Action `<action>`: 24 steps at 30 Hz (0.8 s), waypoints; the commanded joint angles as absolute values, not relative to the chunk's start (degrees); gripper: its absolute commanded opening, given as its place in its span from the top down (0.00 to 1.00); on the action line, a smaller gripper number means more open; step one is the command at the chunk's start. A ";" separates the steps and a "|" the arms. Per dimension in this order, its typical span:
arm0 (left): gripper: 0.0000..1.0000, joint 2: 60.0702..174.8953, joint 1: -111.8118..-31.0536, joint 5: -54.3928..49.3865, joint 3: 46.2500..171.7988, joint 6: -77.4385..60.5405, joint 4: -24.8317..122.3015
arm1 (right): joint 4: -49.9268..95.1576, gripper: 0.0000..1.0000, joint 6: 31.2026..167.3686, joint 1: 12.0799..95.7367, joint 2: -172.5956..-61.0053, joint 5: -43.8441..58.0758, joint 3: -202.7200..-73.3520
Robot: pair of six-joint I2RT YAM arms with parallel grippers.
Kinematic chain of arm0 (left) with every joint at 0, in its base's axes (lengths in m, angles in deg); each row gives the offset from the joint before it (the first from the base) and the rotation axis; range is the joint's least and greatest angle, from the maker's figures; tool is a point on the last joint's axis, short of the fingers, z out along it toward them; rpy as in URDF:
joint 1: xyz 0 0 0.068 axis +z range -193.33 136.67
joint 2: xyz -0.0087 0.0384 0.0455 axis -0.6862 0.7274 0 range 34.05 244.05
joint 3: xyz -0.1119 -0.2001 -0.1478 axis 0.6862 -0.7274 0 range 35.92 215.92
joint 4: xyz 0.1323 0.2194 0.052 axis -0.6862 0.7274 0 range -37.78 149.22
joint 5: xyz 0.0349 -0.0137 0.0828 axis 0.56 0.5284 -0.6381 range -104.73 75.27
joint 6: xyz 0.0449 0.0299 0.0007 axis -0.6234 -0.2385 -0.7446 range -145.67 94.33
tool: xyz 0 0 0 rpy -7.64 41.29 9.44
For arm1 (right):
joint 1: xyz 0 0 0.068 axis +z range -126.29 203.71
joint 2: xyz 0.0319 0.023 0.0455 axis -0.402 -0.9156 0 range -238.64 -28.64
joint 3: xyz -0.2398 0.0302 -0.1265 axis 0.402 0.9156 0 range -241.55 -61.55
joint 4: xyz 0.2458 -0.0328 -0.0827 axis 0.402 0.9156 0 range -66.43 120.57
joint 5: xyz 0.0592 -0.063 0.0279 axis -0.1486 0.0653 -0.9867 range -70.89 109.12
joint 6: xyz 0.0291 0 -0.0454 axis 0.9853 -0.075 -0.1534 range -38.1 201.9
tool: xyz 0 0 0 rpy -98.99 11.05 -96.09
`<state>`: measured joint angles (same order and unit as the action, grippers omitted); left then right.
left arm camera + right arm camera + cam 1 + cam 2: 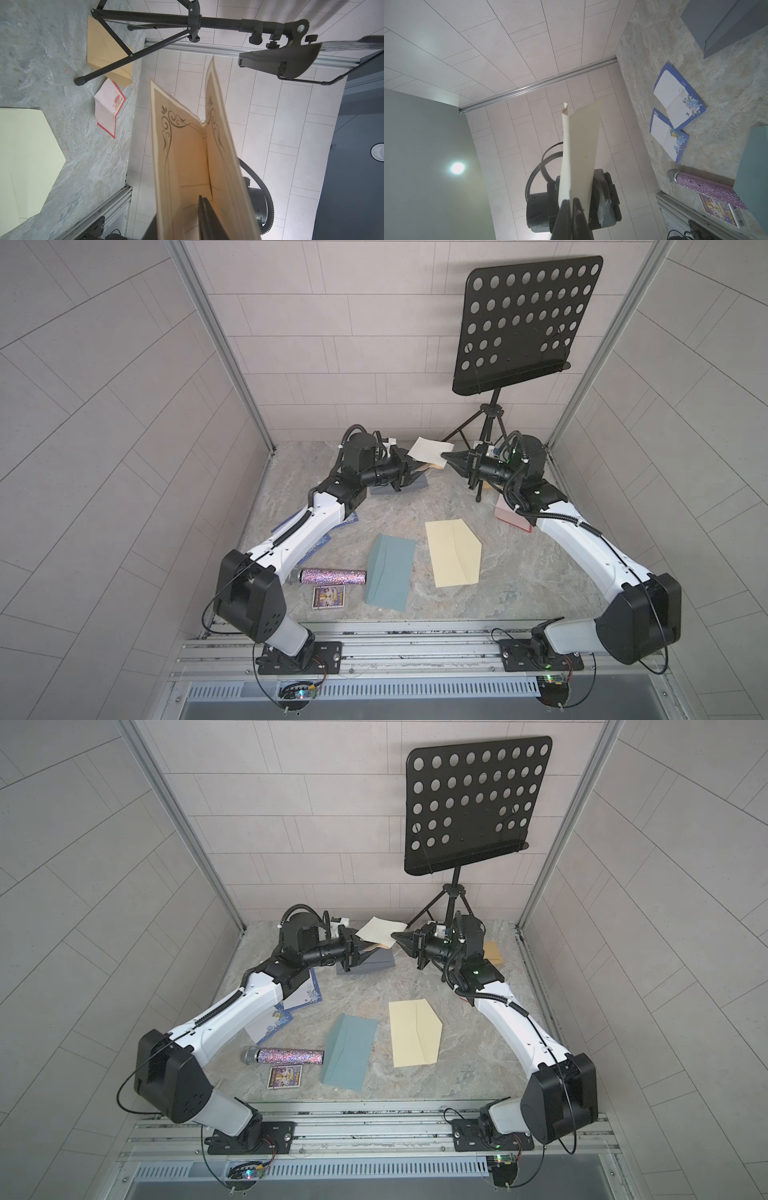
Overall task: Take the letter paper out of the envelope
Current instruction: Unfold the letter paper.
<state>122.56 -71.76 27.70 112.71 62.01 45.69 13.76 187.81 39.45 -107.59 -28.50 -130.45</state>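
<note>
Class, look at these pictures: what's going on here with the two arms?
The right gripper is pinched shut on one edge of a folded cream letter paper, holding it in the air at the far end of the table. The left gripper has its fingers either side of the other edge; whether they clamp it is unclear. A grey envelope lies on the table below them.
</note>
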 commanded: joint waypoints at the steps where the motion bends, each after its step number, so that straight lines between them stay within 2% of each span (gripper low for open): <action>1: 0.76 123.29 -71.99 28.64 114.42 63.57 42.91 | 11.23 1.00 190.53 39.79 -107.47 -28.80 -129.73; 3: 0.83 122.98 -71.99 27.91 114.41 63.60 42.85 | 11.19 1.00 190.53 39.85 -107.30 -28.92 -129.31; 5: 0.96 122.47 -71.99 26.71 114.83 62.71 44.07 | 11.58 1.00 190.46 39.88 -107.05 -29.01 -128.79; 6: 1.00 122.32 -72.01 26.16 115.32 61.93 45.44 | 12.04 1.00 190.06 39.89 -106.95 -29.17 -128.53; 7: 1.00 122.08 -71.99 25.71 116.25 60.56 47.28 | 13.05 0.99 189.35 39.88 -106.73 -29.29 -128.35; 10: 1.00 121.43 -71.81 23.75 120.73 54.31 57.16 | 19.38 0.72 183.62 39.63 -105.74 -29.46 -128.92; 13: 1.00 121.33 -71.81 19.61 127.92 43.49 73.17 | 31.58 0.57 172.60 39.02 -103.60 -27.27 -131.29; 19: 1.00 123.04 -71.90 10.86 139.24 27.91 95.78 | 45.36 0.46 151.47 39.59 -96.37 -15.60 -132.94; 21: 1.00 123.08 -71.99 8.76 140.40 25.30 98.68 | 48.91 0.43 141.27 41.77 -93.60 -8.52 -134.22; 24: 1.00 122.85 -72.66 3.99 142.49 21.39 102.19 | 49.26 0.29 128.21 49.57 -88.92 6.74 -133.60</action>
<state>122.72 -71.98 10.24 140.32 29.25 92.55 44.89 146.28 44.50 -92.95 -8.76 -132.66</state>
